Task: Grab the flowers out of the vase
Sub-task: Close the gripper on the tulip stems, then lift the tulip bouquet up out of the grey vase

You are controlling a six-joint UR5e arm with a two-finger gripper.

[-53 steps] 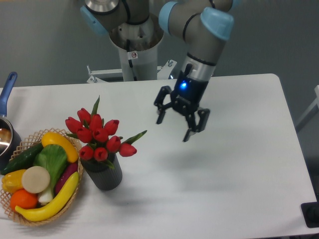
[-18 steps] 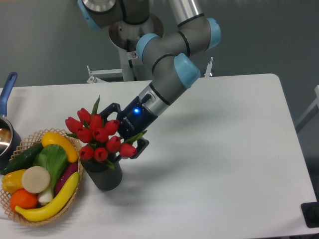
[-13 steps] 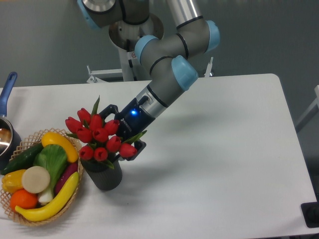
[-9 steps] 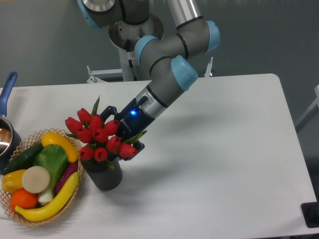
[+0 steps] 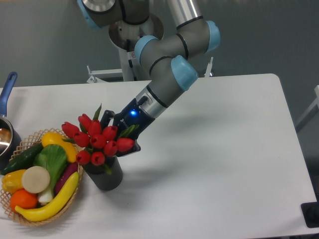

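Far left: blue-handled pot (image 5: 7,130) at the table edge, beside a wicker basket (image 5: 26,217) heaped with toy vegetables and fruit. Just right of the basket: dark grey ribbed vase (image 5: 104,175), upright on the white table (image 5: 224,149), touching or nearly touching the basket rim. Standing in the vase: the flowers (image 5: 97,141), a tight bunch of red tulip buds with green leaves, leaning slightly toward the basket, stems hidden inside the mouth. Behind and right of the buds: gripper (image 5: 121,133), reaching in at a slant from the right, blue light lit, jaws buried among leaves and buds; appears closed around the bunch just above the vase mouth, though contact hidden by the blooms, so cannot tell for certain.

Risks, as judged from this pose: vase dragged up or tipped toward the basket if stems bind in the mouth during a slanted pull; buds crushed or slipping free if the hold sits on leaves rather than stems; neighbouring basket nudged by a tipping vase.
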